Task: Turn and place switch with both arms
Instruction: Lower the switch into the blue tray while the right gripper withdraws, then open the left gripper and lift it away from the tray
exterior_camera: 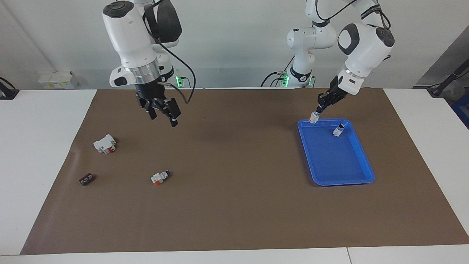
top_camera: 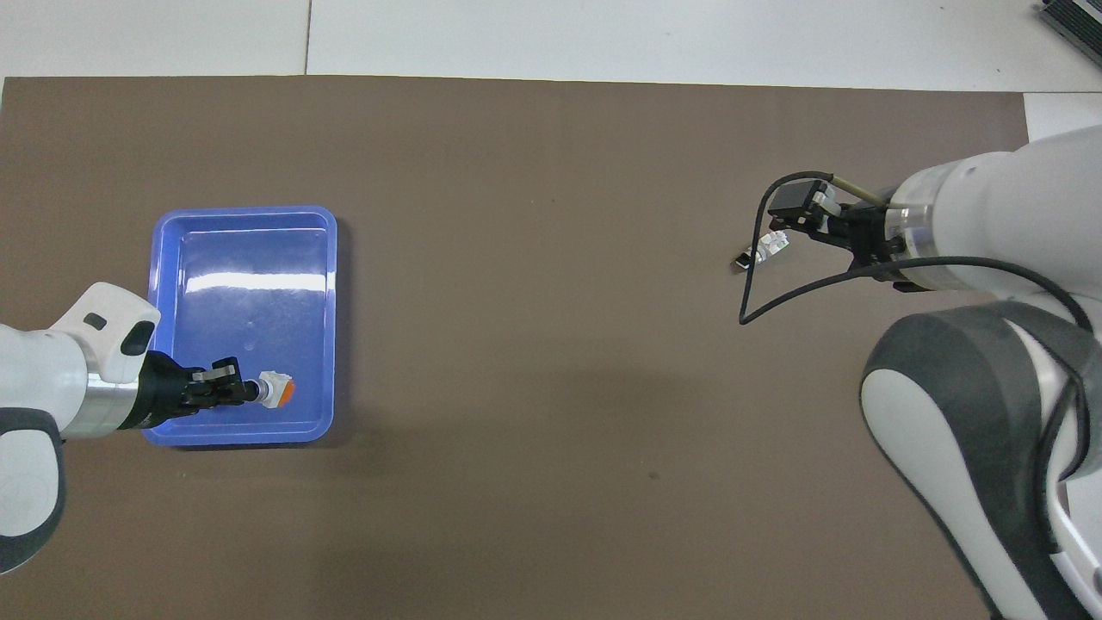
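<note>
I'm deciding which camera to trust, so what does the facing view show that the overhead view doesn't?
Facing only: a second switch in the blue tray, the larger white block with the red mark and the dark block; all are hidden overhead. Overhead only: the orange end of the switch held by the left tool. Both: that held switch over the tray, the raised right tool, one switch on the mat.

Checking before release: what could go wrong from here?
1. The left gripper holds a switch above the inside of the tray. Released there, it should land in the tray.
2. A second switch stands in the tray close by, so lowering could knock it over.
</note>
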You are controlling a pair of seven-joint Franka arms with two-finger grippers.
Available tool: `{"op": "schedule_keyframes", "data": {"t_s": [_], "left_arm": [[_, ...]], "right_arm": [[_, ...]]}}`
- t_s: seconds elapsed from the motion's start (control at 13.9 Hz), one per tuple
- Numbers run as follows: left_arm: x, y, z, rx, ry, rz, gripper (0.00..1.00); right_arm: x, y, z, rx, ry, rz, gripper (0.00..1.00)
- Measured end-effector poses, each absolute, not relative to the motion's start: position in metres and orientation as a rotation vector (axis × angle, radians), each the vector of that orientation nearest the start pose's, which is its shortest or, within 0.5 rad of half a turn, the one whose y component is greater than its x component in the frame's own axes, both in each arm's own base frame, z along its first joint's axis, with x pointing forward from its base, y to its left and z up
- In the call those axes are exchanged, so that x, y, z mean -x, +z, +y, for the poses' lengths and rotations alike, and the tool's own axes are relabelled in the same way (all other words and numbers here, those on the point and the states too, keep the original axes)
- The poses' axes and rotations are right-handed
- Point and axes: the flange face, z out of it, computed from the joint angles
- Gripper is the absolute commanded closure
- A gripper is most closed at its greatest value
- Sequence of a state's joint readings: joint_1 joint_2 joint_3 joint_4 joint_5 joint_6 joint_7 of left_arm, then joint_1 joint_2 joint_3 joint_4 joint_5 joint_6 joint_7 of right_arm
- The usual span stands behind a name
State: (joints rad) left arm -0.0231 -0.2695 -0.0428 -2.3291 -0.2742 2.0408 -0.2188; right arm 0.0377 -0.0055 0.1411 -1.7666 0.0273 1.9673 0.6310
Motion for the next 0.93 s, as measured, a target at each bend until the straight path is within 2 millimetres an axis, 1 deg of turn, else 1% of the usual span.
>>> {"op": "schedule_keyframes", "data": {"t_s": [0.14,0.29,0.43,0.5,0.57,0.65,0.79,0.86,0.93], "left_arm": [[-0.471,0.416,-0.043,3.283,0.09,-0.441,1.0],[-0.481,0.39,-0.04,3.246,0.096,-0.416,1.0],[-0.487,0.373,-0.038,3.237,0.098,-0.419,1.0],[-0.488,0.37,-0.037,3.233,0.103,-0.417,0.91],[-0.488,0.369,-0.037,3.228,0.103,-0.41,0.34],[-0.489,0.37,-0.037,3.226,0.098,-0.402,0.0],[-0.493,0.377,-0.039,3.229,0.064,-0.384,0.0],[-0.498,0.387,-0.04,3.234,0.031,-0.377,0.0],[-0.504,0.402,-0.042,3.24,-0.002,-0.369,0.0]], "right_arm": [[-0.571,0.575,0.076,3.017,-0.237,0.561,0.0],[-0.562,0.586,0.06,3.07,-0.167,0.502,0.0],[-0.547,0.606,0.048,3.111,-0.12,0.44,0.0],[-0.538,0.616,0.041,3.124,-0.099,0.399,0.0],[-0.53,0.625,0.033,3.133,-0.086,0.363,0.0],[-0.524,0.633,0.026,3.138,-0.083,0.33,0.0],[-0.521,0.65,0.019,3.144,-0.084,0.268,0.0],[-0.521,0.656,0.018,3.144,-0.078,0.259,0.0],[-0.524,0.659,0.017,3.145,-0.068,0.26,0.0]]}}
